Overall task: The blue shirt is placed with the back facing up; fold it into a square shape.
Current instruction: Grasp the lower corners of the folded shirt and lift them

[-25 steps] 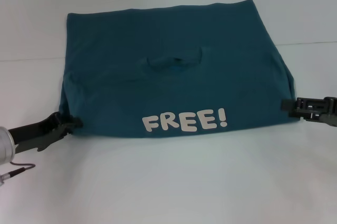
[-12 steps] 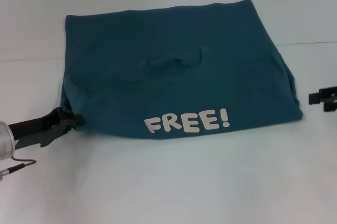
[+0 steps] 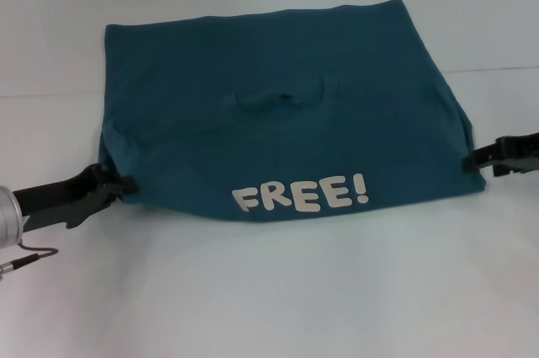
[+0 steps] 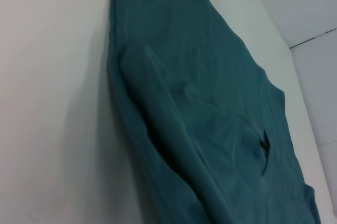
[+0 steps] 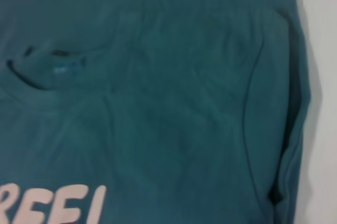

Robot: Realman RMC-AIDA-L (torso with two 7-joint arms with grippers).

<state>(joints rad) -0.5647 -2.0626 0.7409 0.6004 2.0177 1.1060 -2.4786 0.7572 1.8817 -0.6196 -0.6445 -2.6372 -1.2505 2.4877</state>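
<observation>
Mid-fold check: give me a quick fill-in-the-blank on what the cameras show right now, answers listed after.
1. The white word printed on the blue shirt reads ____.
2. The left gripper sits at the shirt's near ____ corner.
3. The right gripper is at the shirt's ____ edge.
4. The shirt lies on a ____ table.

Missing words: FREE!; left; right; white

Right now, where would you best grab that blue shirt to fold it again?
Probably at the two near side corners of the blue shirt, coming in low from each side, where the left claw and right claw sit: the layered edges there are pinchable.
</observation>
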